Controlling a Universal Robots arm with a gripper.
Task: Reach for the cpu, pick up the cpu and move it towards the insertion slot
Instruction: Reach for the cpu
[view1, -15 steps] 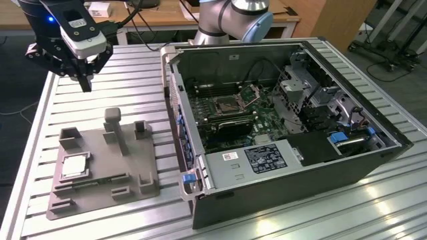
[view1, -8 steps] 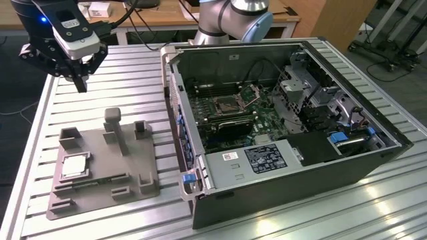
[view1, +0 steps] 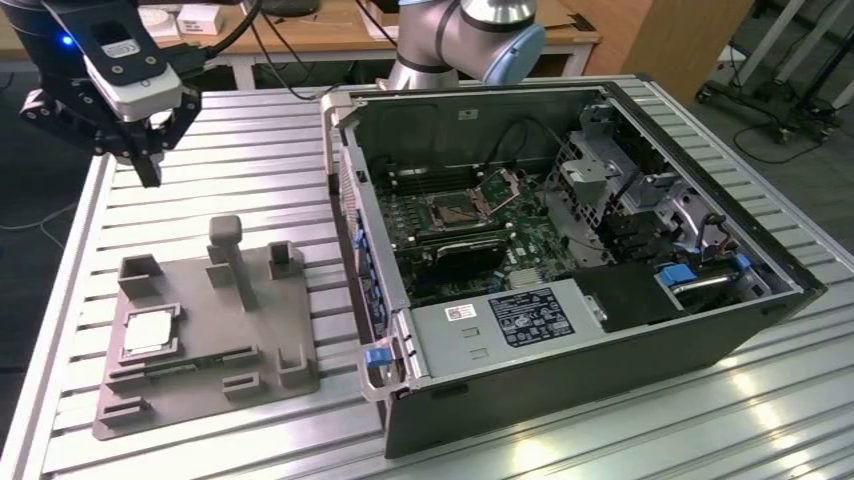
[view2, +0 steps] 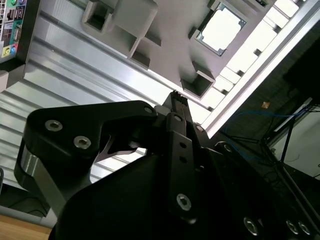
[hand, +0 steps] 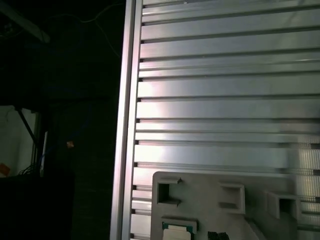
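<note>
The cpu (view1: 147, 332) is a small silvery square chip lying flat in a pocket at the near left of a grey plastic tray (view1: 200, 345). My gripper (view1: 146, 172) hangs high above the table beyond the tray's far end, well away from the chip, with its fingers closed to a point and nothing held. In the second wrist view the cpu (view2: 221, 27) lies past the fingertips (view2: 176, 96). In the first wrist view a sliver of the cpu (hand: 177, 228) shows. The insertion slot (view1: 446, 210), its metal plate hinged up, sits on the motherboard inside the open computer case (view1: 574, 330).
The ribbed aluminium table (view1: 254, 170) carries the tray and the case. Raised blocks and a tall post (view1: 230, 255) stand on the tray. The table's edge (hand: 127, 125) drops to a dark floor. A second arm's base (view1: 467, 40) stands behind the case.
</note>
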